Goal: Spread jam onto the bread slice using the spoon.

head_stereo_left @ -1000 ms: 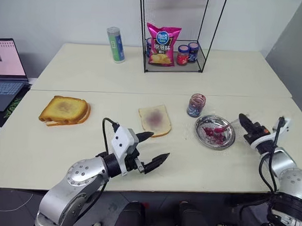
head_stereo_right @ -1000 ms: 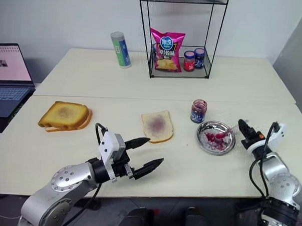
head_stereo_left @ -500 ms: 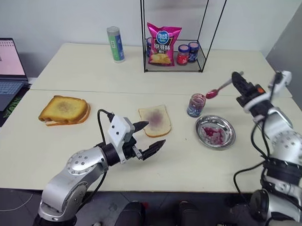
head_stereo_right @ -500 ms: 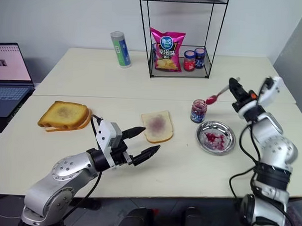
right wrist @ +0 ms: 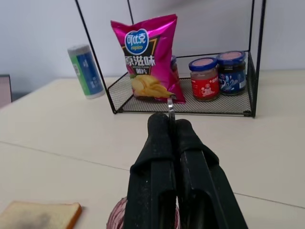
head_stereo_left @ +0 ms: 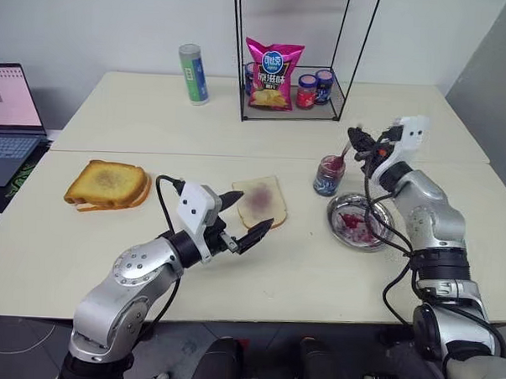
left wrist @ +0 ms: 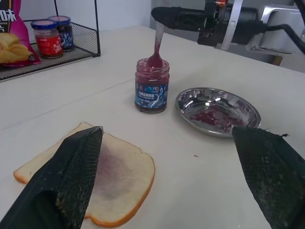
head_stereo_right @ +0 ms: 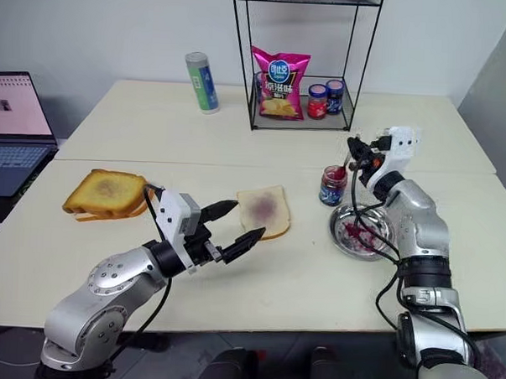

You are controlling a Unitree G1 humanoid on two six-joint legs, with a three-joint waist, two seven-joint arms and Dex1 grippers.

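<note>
The bread slice (head_stereo_left: pixel 261 200) lies flat at mid-table with a purplish jam stain in its middle. My left gripper (head_stereo_left: pixel 252 213) hovers open at its near edge, one finger on each side of the corner. My right gripper (head_stereo_left: pixel 353 137) is shut on the handle of the spoon (head_stereo_left: pixel 345 156). The spoon hangs down with its bowl (left wrist: pixel 153 60) inside the open jam jar (head_stereo_left: pixel 328 175). Jam (head_stereo_left: pixel 353 222) is smeared in the round metal dish (head_stereo_left: pixel 385 210) just right of the jar. In the right wrist view the handle tip (right wrist: pixel 170 106) pokes out above the shut fingers (right wrist: pixel 159 157).
Two golden toasted slices (head_stereo_left: pixel 108 184) lie at the left. A laptop (head_stereo_left: pixel 10 120) sits at the far left edge. At the back stand a wire rack (head_stereo_left: pixel 292 111) with a chips bag (head_stereo_left: pixel 274 73) and two lidded jars (head_stereo_left: pixel 314 89), and a green-blue can (head_stereo_left: pixel 193 74).
My right gripper lifted the spoon out of the dish, swung left and rolled, so the spoon now points down into the jar. My left gripper edged forward toward the bread.
</note>
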